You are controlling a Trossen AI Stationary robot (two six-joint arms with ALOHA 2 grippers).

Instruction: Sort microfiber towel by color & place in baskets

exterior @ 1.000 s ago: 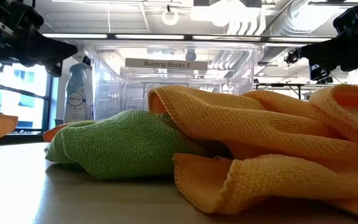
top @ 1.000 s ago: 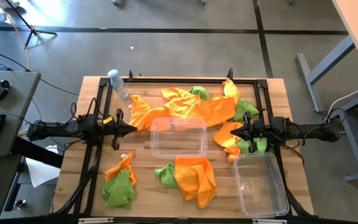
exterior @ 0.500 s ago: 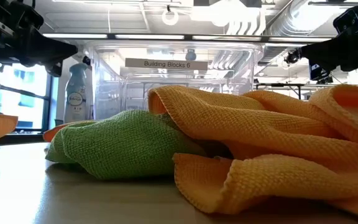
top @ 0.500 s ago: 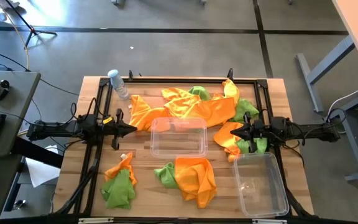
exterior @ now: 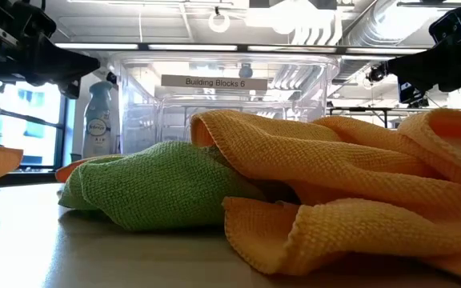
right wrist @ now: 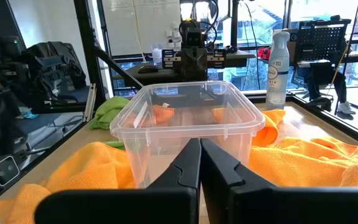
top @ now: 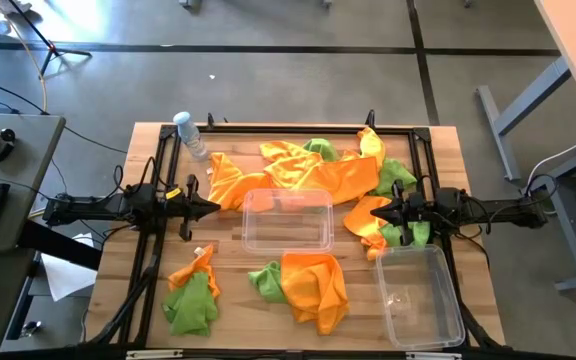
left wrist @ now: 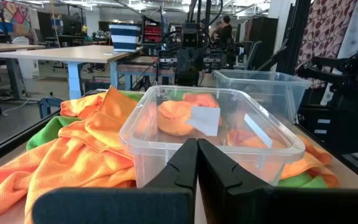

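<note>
Orange and lime green microfiber towels lie in heaps on the table: a wide heap (top: 308, 168) at the far side, one (top: 193, 295) near left, one (top: 308, 285) near centre, and one (top: 380, 225) under my right gripper. A clear basket (top: 288, 220) stands mid-table, holding no towel. The second basket (top: 420, 296) sits near right. My left gripper (top: 213, 207) hovers shut, left of the middle basket (left wrist: 210, 134). My right gripper (top: 373, 212) hovers shut on that basket's (right wrist: 191, 124) right. In the low view, both arms hang well above the table.
A pale spray bottle (top: 190, 133) stands at the far left corner. A black frame rail (top: 288, 128) runs along the table's far side and down both sides. In the low view, the near green towel (exterior: 150, 188) and orange towel (exterior: 334, 192) fill the foreground.
</note>
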